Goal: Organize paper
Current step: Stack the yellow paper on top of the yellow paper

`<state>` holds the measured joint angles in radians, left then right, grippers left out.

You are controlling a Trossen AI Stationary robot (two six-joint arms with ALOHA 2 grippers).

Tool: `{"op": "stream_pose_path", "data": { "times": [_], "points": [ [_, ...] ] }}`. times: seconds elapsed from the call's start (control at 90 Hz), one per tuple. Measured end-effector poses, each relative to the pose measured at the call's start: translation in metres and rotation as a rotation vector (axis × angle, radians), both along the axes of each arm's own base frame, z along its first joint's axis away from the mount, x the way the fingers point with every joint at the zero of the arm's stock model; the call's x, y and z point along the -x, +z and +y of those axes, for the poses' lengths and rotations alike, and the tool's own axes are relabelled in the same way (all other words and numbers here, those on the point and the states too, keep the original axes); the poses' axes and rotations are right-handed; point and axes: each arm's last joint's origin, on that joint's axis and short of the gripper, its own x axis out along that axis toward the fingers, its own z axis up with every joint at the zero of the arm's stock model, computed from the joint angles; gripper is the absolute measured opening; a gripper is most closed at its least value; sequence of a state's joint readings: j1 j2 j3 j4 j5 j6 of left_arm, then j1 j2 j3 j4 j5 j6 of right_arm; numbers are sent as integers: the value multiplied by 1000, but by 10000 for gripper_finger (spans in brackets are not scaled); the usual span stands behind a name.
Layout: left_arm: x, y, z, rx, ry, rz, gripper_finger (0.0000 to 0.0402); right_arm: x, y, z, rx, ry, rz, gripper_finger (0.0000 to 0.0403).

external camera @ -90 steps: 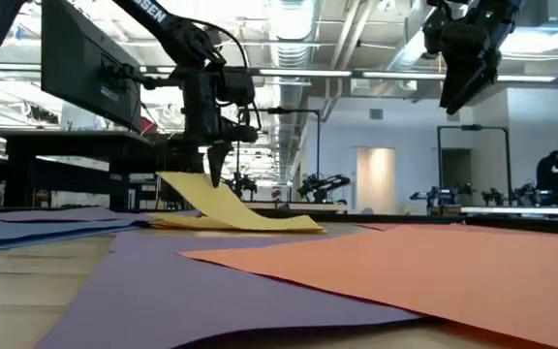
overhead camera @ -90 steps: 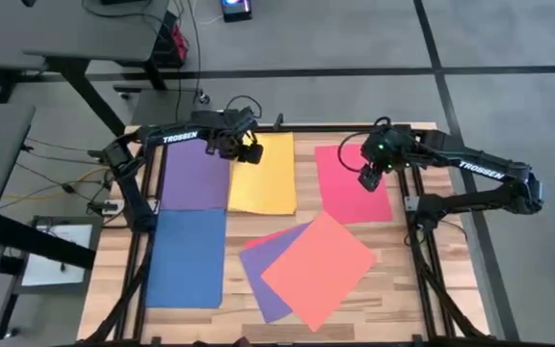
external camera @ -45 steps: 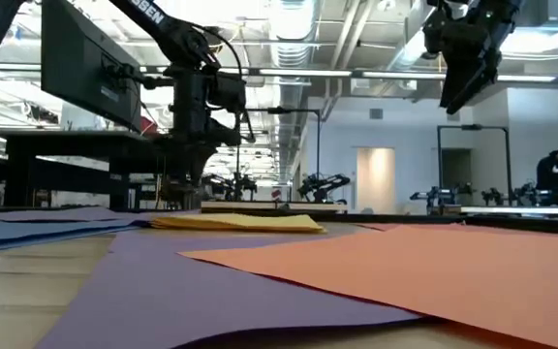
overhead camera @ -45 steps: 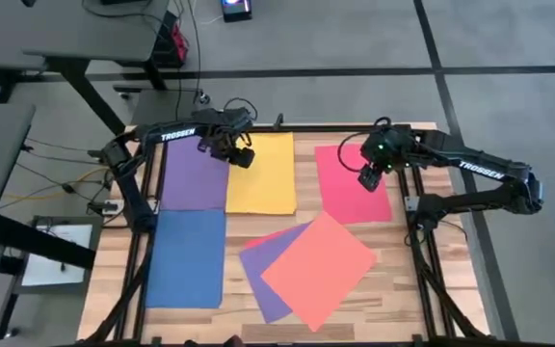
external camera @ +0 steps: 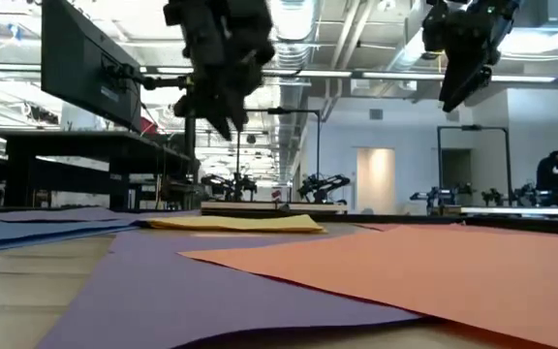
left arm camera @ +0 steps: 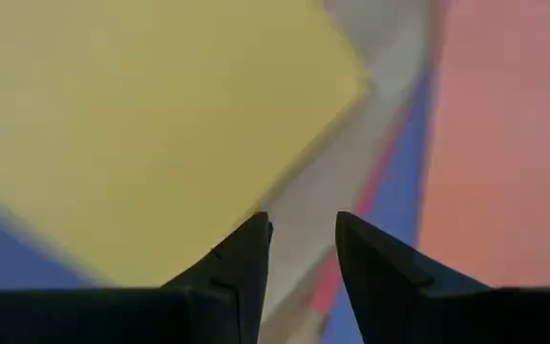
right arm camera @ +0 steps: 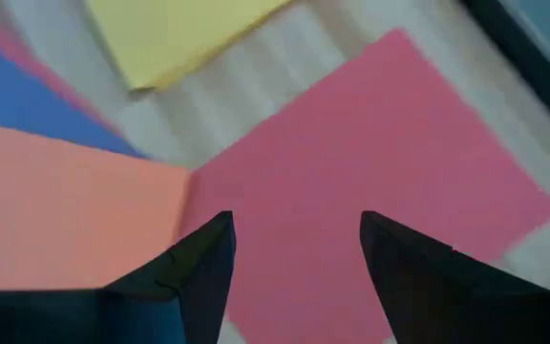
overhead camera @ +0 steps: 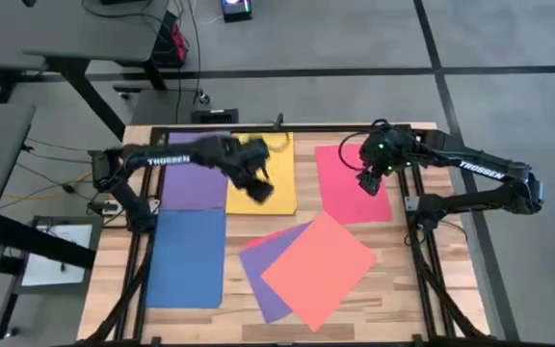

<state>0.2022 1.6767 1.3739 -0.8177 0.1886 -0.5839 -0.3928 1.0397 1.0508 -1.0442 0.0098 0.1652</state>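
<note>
Lying flat, seven sheets (overhead camera: 318,267), two purple (overhead camera: 197,173)

Table surface (overhead camera: 393,289): only flat sheets, nothing upright.
Left gripper (overhead camera: 260,185) hangs over near edge of yellow sheet (overhead camera: 270,198), centre of high view, clear of paper; fingers slightly apart.
Right gripper (overhead camera: 368,183) raised over red-pink sheet (overhead camera: 340,198), right of centre, fingers spread.
Bare wood strip between yellow and red-pink sheets open, also between the two grippers.
Lower centre: orange-coral sheet (overhead camera: 321,270) overlaps purple sheet (overhead camera: 263,265).
Black frame rails (overhead camera: 422,260) along left and right table edges limit side entry.
</note>
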Motion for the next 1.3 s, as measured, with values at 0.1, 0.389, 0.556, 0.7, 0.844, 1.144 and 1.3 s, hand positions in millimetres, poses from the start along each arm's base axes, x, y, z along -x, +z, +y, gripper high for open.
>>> {"op": "stream_pose_path", "data": {
  "times": [0.1, 0.389, 0.556, 0.7, 0.844, 1.144, 1.3],
  "points": [
    [-13, -20, -41, 69, -203, -37, 109, -2, 0, 3, -22, -14, -7, 214],
    [-22, -78, -71, -296, -603, 178, 37, -18, -5, 8, -38, -51, -23, 211],
    [-29, -104, -52, -252, -658, 218, 7, -30, -16, 7, -44, -52, 33, 195],
    [-32, -114, -37, -262, -681, 213, 1, -40, -26, 5, -73, -80, 78, 182],
    [-31, -114, -21, -254, -655, 210, 0, -45, -32, 4, -85, -87, 112, 172],
    [-28, -114, 3, -259, -554, 223, 0, -45, -32, 4, -79, -79, 103, 168],
    [-30, -111, 0, -277, -534, 211, 0, -45, -32, 4, -74, -70, 106, 168]
  ]
}}
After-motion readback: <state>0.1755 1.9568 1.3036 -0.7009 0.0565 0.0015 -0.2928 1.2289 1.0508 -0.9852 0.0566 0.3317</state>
